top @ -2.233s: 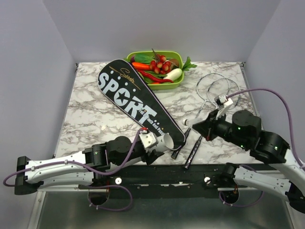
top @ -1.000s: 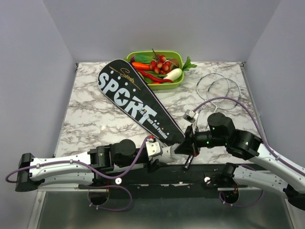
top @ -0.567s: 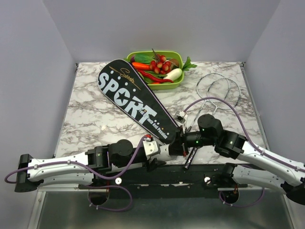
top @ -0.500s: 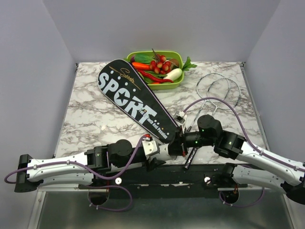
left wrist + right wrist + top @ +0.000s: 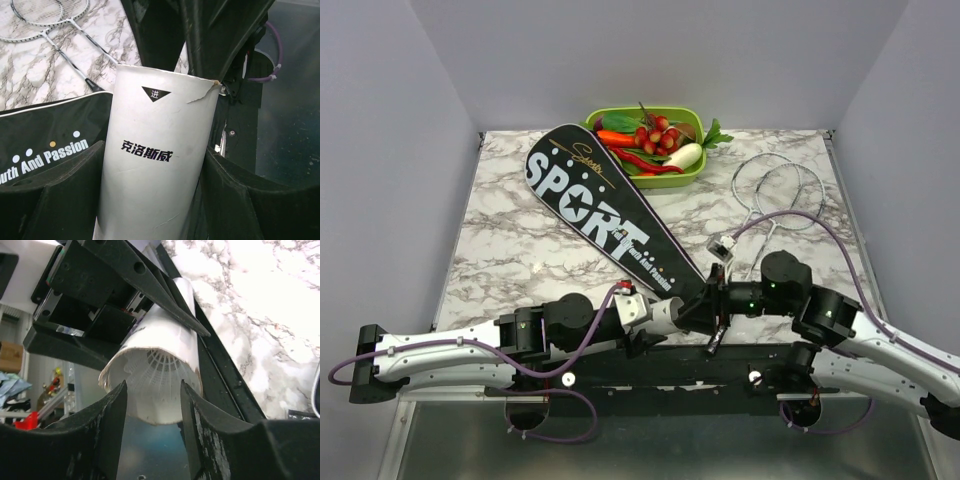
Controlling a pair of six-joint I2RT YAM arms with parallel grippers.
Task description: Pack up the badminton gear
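The small white shuttlecock (image 5: 148, 364) sits inside a white cardboard tube (image 5: 160, 115) printed with black Chinese characters. From the right wrist I can see its meshed skirt just within the torn, open mouth. My left end effector (image 5: 150, 200) is clenched on that tube, one black finger pressed to each side, holding it well above the near edge of the surface. My right end effector (image 5: 152, 390) is released, its fingers spread to either side of the tube's mouth and grasping nothing.

The long black racket-shaped bag (image 5: 595, 205), lettered "SPORT" in white, lies diagonally across the middle, its narrow end right beside the tube. The two thin silver-framed rackets (image 5: 790, 185) lie together at the far right, heads overlapping and black handles angled towards the near edge.

The surface (image 5: 520, 250) is white marble-patterned with grey veins, enclosed by plain lilac-grey walls. A green plastic tray of toy vegetables (image 5: 698, 128) stands at the far edge, just behind the bag's wide end.

Two seconds ago the right arm was out to the right, holding the shuttlecock clear of the tube. A second ago it was closing on the tube with its jaws clamped. Since then the jaws have parted and the arm has drawn back slightly. The left grip, bag, rackets and tray have not moved.
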